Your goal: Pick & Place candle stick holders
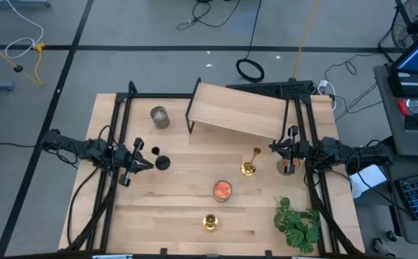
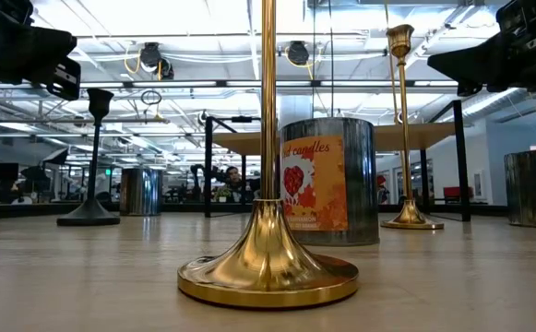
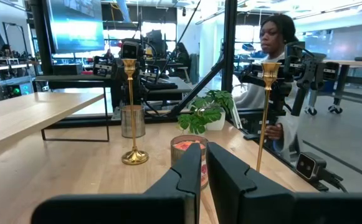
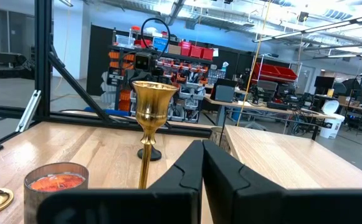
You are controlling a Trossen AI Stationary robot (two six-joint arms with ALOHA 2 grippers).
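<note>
- The left gripper (image 1: 145,160) hangs over the table's left part; in its own wrist view the two dark fingers (image 3: 187,174) stand nearly together with a thin gap between them and nothing in it.
- Just beside that gripper's tips, toward the table's middle, stands the black candle stick holder (image 1: 162,162), apart from the fingers.
- The right gripper (image 1: 279,147) hangs over the table's right part, fingers pressed close in its wrist view, pinching nothing.
- Right before it rises the cup of a gold candle stick holder (image 4: 151,99); seen from above, this holder (image 1: 250,165) stands just beside the gripper, base on the wood, stem leaning in the picture.
- A second gold candle stick holder (image 1: 210,223) stands near the front edge, well apart from both grippers.
- Between the two gold holders sits a glass candle jar with orange wax (image 1: 222,190).
- A metal tin (image 1: 159,116) stands at the back left, another tin (image 1: 286,165) under the right arm.
- A raised wooden shelf (image 1: 244,109) spans the back.
- A green leafy plant (image 1: 297,221) lies at the front right corner.
- A person (image 3: 274,37) shows beyond the table.
</note>
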